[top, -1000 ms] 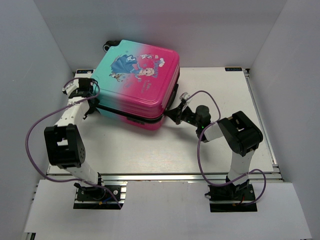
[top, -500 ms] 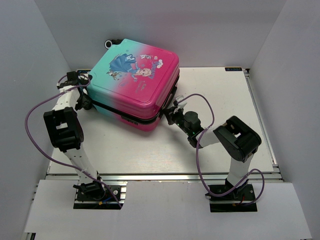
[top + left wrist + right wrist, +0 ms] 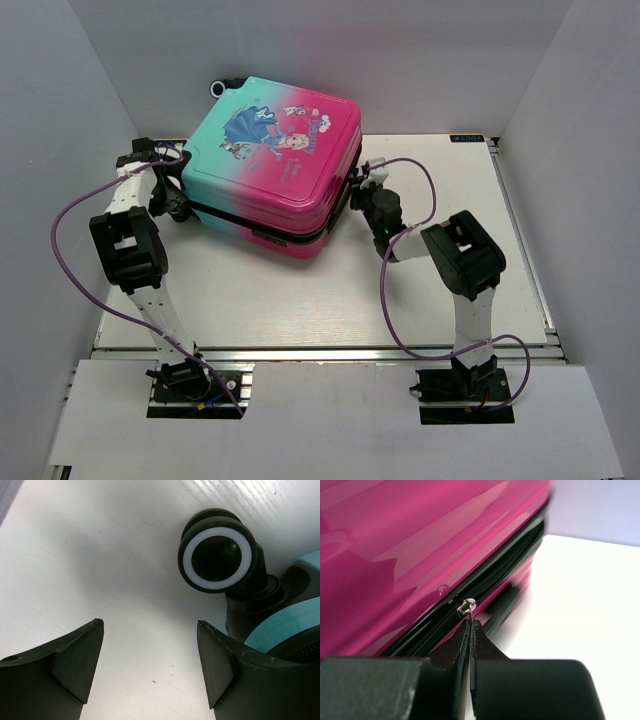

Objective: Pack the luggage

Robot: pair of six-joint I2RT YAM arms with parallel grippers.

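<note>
Now the luggage [image 3: 270, 165] lies flat on the white bench [image 3: 440, 290], toward the far left, its lid down, the teal end at the left and the pink end at the right, with the cartoon print facing up.

The left gripper [image 3: 149, 625] sits low at the teal side. Its fingers are spread wide with only bare bench between them. Just beyond the fingertips is a black wheel [image 3: 216, 556] with a white ring, fixed to the teal corner and not touched by the gripper.

The right gripper [image 3: 470, 625] is against the pink side. Its fingers are pressed together and pinch the small metal zipper pull [image 3: 466, 607], which sits on the dark zipper track [image 3: 505, 560] running between the two pink shell halves.
</note>
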